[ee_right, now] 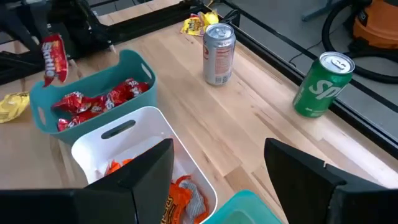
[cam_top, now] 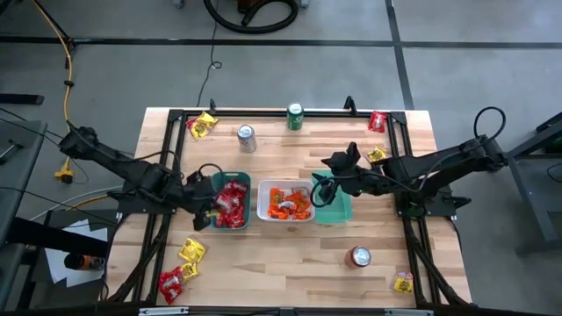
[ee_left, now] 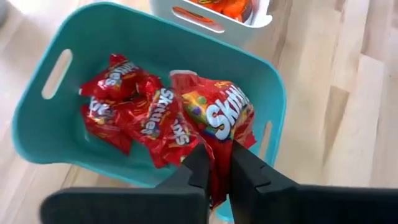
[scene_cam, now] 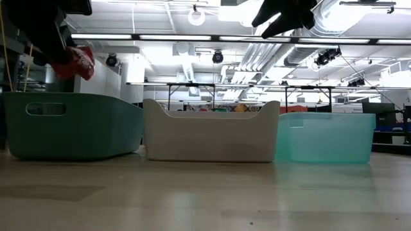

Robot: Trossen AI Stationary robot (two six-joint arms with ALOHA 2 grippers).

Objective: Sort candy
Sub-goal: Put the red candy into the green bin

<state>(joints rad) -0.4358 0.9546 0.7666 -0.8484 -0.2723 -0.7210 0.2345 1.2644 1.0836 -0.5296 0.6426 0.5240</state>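
Observation:
My left gripper (cam_top: 209, 213) is shut on a red candy packet (ee_left: 217, 115) above the dark teal tray (cam_top: 230, 204), which holds several red packets (ee_left: 134, 112). In the low view the held packet (scene_cam: 76, 62) hangs above that tray's rim (scene_cam: 70, 96). My right gripper (cam_top: 329, 182) is open and empty, above the light teal tray (cam_top: 338, 209); its fingers show wide apart in the right wrist view (ee_right: 217, 168). A white tray (cam_top: 285, 202) between the two holds orange packets. My left gripper pinches one end of the red packet (ee_left: 217, 163) between its two fingers. The rest of the packet sticks out past the fingertips. It is lifted clear, hanging over the dark teal tray without touching the packets inside.
Loose packets lie at the far left (cam_top: 202, 125), the far right (cam_top: 378, 121), beside the right arm (cam_top: 376, 155), the near left (cam_top: 187, 263) and the near right (cam_top: 402, 282). A silver can (cam_top: 247, 138), a green can (cam_top: 295, 116) and a red can (cam_top: 359, 256) stand upright.

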